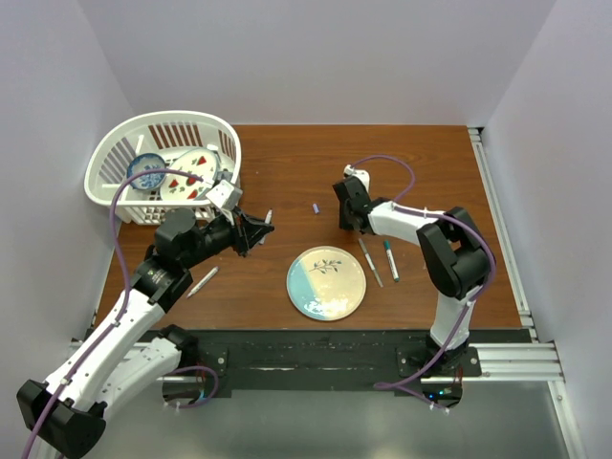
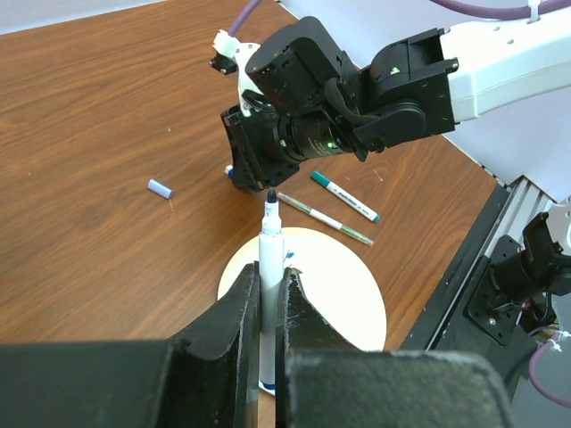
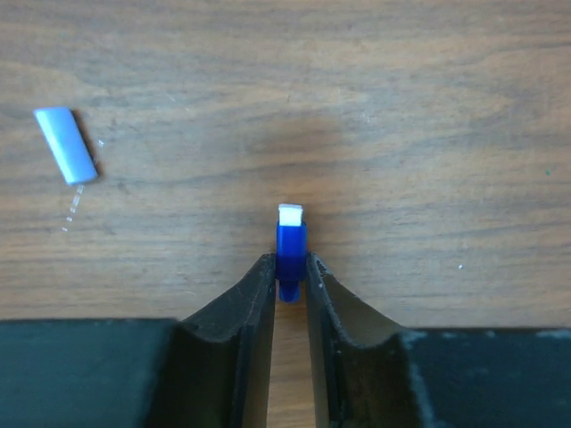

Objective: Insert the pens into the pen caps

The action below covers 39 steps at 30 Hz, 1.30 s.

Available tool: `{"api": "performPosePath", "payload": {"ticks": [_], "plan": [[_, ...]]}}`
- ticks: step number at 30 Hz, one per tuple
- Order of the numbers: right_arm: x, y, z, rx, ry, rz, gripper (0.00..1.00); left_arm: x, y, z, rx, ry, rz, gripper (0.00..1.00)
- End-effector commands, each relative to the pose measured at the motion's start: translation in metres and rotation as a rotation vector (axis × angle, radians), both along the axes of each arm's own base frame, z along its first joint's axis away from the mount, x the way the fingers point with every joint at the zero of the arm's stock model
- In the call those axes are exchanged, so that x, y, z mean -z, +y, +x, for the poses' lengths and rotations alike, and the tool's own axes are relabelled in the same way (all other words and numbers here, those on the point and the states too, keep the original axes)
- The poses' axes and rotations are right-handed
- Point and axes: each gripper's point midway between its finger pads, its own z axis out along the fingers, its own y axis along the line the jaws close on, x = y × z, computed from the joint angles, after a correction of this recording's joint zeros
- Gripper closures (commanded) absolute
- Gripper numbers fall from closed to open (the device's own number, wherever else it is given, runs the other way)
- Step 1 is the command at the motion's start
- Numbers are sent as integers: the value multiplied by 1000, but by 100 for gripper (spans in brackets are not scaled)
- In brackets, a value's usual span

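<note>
My left gripper (image 2: 270, 287) is shut on a white pen (image 2: 271, 254) whose bare blue tip points toward the right arm. From above, that gripper (image 1: 261, 229) hovers left of the plate. My right gripper (image 3: 291, 264) points down at the wood, its fingertips pressed on both sides of a short blue pen cap (image 3: 291, 242) with a white end. A pale purple cap (image 3: 66, 144) lies loose to its left, also seen as the purple cap (image 1: 316, 207). A thin grey pen (image 1: 370, 260) and a white pen (image 1: 391, 260) lie beside the plate. Another pen (image 1: 203, 282) lies under the left arm.
A round blue-and-cream plate (image 1: 326, 283) sits at the front middle of the wooden table. A white basket (image 1: 163, 164) holding dishes stands at the back left. The black rail (image 1: 316, 354) with both arm bases runs along the near edge.
</note>
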Motion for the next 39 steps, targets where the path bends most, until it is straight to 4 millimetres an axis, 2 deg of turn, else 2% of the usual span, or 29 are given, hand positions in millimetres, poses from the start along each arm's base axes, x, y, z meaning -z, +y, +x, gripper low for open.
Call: {"api": "performPosePath", "payload": {"ticks": [1,5,6,16,19,23,24,26,27,28,30,31,32,33,34,35,36,37,38,39], "plan": [[-6,-6,-6,16,13,-17,68,-10,2,2,-7,-51,-1,100],[-3,-10,-4,3,40,-71,63,-10,2,2,-4,-52,-1,100],[-7,-7,0,-3,34,-71,63,-9,2,1,-3,-51,0,100],[7,-2,10,-43,82,-113,66,-11,2,1,-3,-54,-3,100],[11,-1,11,-48,100,-121,73,-10,2,1,-1,-51,-2,100],[12,-3,8,-52,111,-130,86,-10,2,0,2,-53,-2,100],[11,-4,7,-53,115,-137,93,-10,1,0,5,-54,-3,100],[1,-4,7,-61,102,-133,100,-9,-2,-3,32,-52,-7,100],[-3,-3,6,-66,95,-124,100,-8,-5,-4,50,-48,-10,100],[-19,3,7,-82,72,-80,100,-11,-10,-10,92,-44,-29,100],[-35,18,6,-116,36,11,100,-6,-18,-17,151,-11,-53,100],[-46,33,1,-164,28,99,100,-18,-27,-27,227,-18,-114,100],[-61,39,-5,-177,-2,166,100,-7,-32,-34,267,18,-137,100],[-81,51,-3,-197,-64,245,100,-6,-36,-40,302,38,-171,100],[-93,67,-11,-224,-70,356,100,-19,-41,-51,362,35,-252,100],[-107,72,-26,-252,-93,438,100,-3,-44,-56,379,81,-278,100],[-130,83,-23,-273,-178,529,100,-1,-46,-60,394,98,-308,100],[-144,91,-29,-263,-201,622,100,-10,-49,-67,425,91,-364,100],[-156,92,-46,-289,-230,689,100,-1,-51,-70,434,117,-373,100],[-181,105,-51,-329,-311,767,100,2,-54,-71,442,133,-380,100]]}}
